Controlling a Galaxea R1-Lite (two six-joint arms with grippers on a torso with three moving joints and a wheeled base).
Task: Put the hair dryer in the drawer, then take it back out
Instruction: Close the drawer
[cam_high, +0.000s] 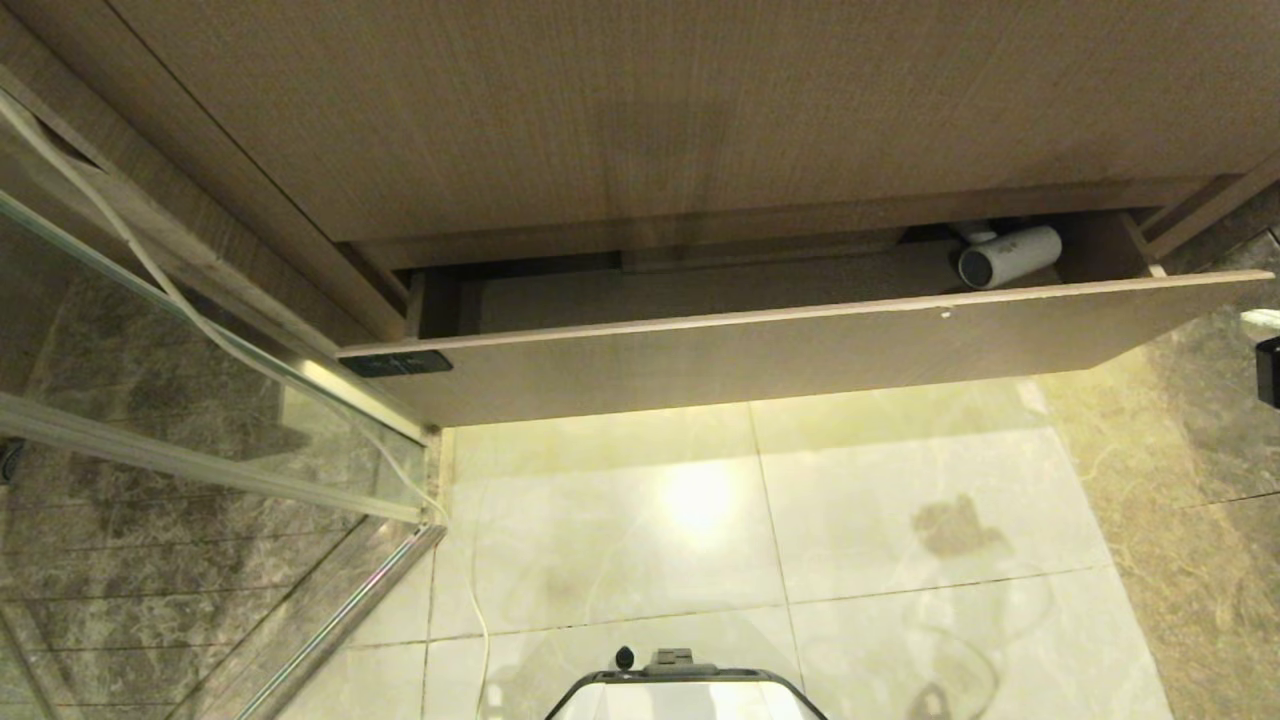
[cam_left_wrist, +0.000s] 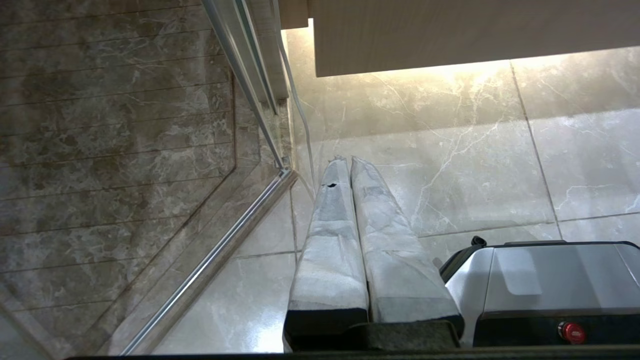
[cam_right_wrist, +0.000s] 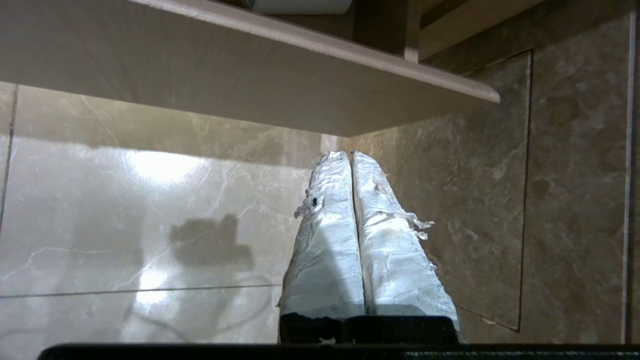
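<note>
The drawer (cam_high: 780, 350) stands pulled open, its plain light-wood front facing me. Inside, near its right end, the small white hair dryer (cam_high: 1005, 257) lies on its side, dark round end pointing left. Nothing holds it. In the right wrist view my right gripper (cam_right_wrist: 350, 154) is shut and empty, its taped fingers (cam_right_wrist: 330, 240) pressed together. It hangs over the floor below the drawer front (cam_right_wrist: 225, 65), close to the right wall, and a sliver of the hair dryer (cam_right_wrist: 300, 5) shows above it. My left gripper (cam_left_wrist: 348, 159) is shut and empty, parked low over the floor tiles.
A glass shower door (cam_high: 150, 400) with a metal frame and a thin white cable closes off the left side. A dark marble wall (cam_high: 1200, 480) stands at the right. A tall wood panel (cam_high: 650, 110) rises above the drawer. My base (cam_high: 685, 690) sits on the pale floor tiles.
</note>
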